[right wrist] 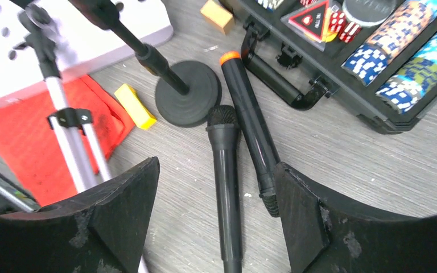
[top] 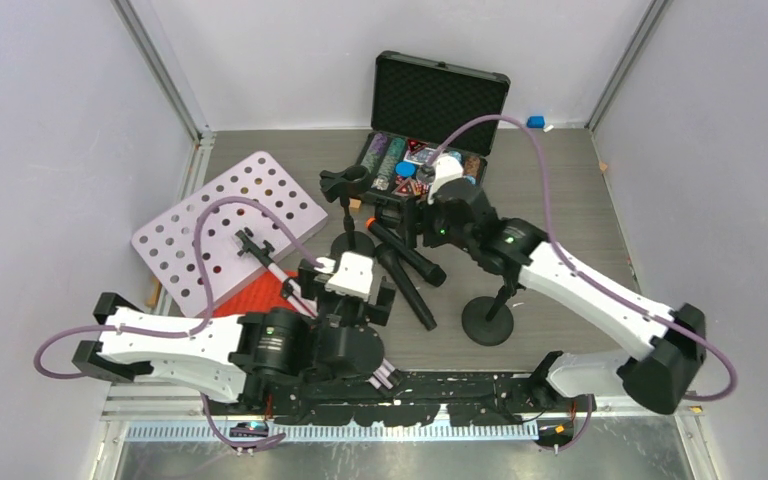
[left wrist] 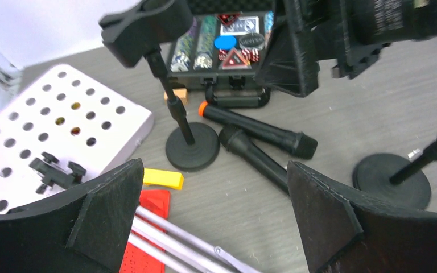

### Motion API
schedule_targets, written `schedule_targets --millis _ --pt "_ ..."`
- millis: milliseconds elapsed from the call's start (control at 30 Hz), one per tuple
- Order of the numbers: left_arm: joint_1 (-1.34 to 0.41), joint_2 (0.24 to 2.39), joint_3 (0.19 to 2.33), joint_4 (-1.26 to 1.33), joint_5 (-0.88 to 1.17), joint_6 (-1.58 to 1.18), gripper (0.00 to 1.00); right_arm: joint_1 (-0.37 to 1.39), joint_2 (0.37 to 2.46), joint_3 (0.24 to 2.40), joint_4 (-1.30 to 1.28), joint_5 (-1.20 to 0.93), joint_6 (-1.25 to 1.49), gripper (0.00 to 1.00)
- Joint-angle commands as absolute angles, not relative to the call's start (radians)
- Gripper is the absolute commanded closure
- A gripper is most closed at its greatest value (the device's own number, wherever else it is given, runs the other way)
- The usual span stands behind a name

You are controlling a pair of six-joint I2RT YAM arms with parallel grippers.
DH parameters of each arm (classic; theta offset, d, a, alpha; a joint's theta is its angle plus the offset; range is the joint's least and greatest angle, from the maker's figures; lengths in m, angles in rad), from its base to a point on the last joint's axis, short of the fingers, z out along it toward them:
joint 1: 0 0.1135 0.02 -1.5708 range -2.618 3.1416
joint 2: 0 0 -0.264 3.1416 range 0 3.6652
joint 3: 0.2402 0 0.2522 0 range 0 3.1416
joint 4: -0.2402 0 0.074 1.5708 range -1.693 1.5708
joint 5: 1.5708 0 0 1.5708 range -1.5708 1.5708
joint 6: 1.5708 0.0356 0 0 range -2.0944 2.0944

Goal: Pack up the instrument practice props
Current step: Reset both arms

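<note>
Right end effector [right wrist: 215, 170] apart, empty, above two mics [right wrist: 227, 193] on tabletop [right wrist: 347, 170]; left end effector [left wrist: 213, 170] likewise apart, empty.

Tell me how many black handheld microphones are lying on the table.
2. The black microphone with an orange end lies nearest the black chip case; the all-black microphone lies beside it, its head by the round black stand base. None appears hidden.

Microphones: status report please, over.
Left gripper open, empty. Right gripper open over the microphones, both lying flat, unpacked. Pole base and case handle crowd their far ends.
</note>
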State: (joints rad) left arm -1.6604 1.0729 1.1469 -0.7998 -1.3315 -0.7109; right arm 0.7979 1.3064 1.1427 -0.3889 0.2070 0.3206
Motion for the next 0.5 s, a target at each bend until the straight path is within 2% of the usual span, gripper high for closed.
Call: schedule_targets --millis 0,133,233,400,467 --pt "-1.663 1.189 1.240 -0.606 -1.496 -0.479 0.00 0.745 1.188 1.235 -0.543 0.138 0.354 0.21" --pt "-1.658 1.319 1.337 -0.515 -1.478 -0.321 0.00 0.675 1.144 1.320 -0.647 0.087 0.383 0.20" --pt "-1.633 1.377 1.442 -0.535 -1.383 -0.221 0.00 0.599 1.153 1.385 -0.746 0.025 0.400 0.20" --pt "-1.408 1.372 1.571 -0.660 -1.070 -0.270 0.00 0.456 1.162 1.493 -0.832 -0.072 0.400 0.19" --pt "-1.310 1.333 1.605 -0.676 -1.006 -0.273 0.00 0.395 1.167 1.530 -0.895 -0.110 0.401 0.19"
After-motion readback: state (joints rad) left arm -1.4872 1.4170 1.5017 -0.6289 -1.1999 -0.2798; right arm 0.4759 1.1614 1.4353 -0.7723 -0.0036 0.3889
